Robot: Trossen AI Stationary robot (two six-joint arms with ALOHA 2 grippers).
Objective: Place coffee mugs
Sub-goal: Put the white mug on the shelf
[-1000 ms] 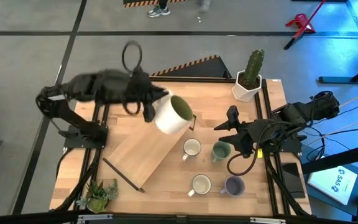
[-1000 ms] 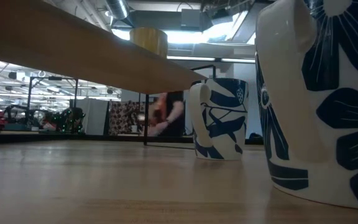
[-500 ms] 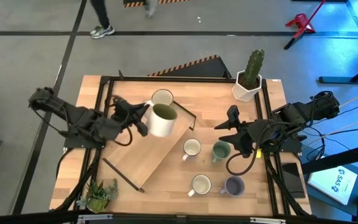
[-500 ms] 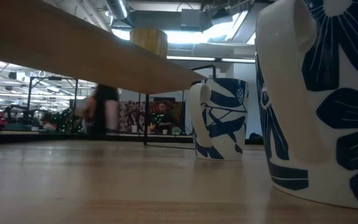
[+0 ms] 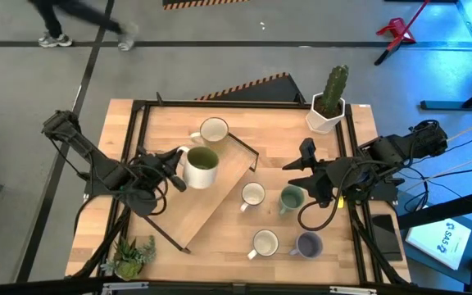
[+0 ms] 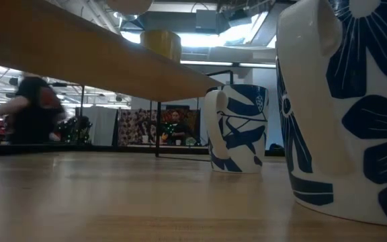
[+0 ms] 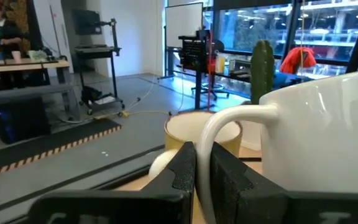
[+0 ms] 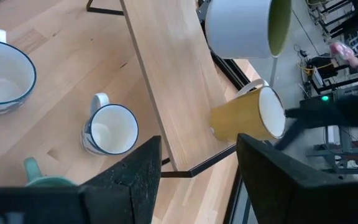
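My left gripper (image 5: pixel 173 166) is shut on the white mug with the olive-green inside (image 5: pixel 200 164), which stands upright over the raised wooden board (image 5: pixel 211 197). A mustard-yellow mug (image 5: pixel 213 129) stands on the board's far end. On the table stand two white mugs (image 5: pixel 253 195) (image 5: pixel 265 243), a teal mug (image 5: pixel 292 198) and a lavender mug (image 5: pixel 308 244). My right gripper (image 5: pixel 295 167) waits open, above and just beyond the teal mug. My left gripper pinches the white mug's loop handle (image 7: pixel 205 163) between its two fingers (image 7: pixel 182 171), which come level from the table's left. The mug stays upright, its body (image 7: pixel 319 137) on the far side of the fingers. Whether its base touches the board, I cannot tell.
A white hexagonal pot with a cactus (image 5: pixel 328 105) stands at the far right corner. A small plant (image 5: pixel 129 256) sits at the near left. The black frame (image 5: pixel 138 147) runs around the table. A person (image 5: pixel 72 20) walks on the floor beyond.
My left arm has drawn back toward the table's left and come down, carrying the olive-inside mug from high above the board's far end to low over its middle. The mug was tilted and now stands upright. The right arm has kept still.
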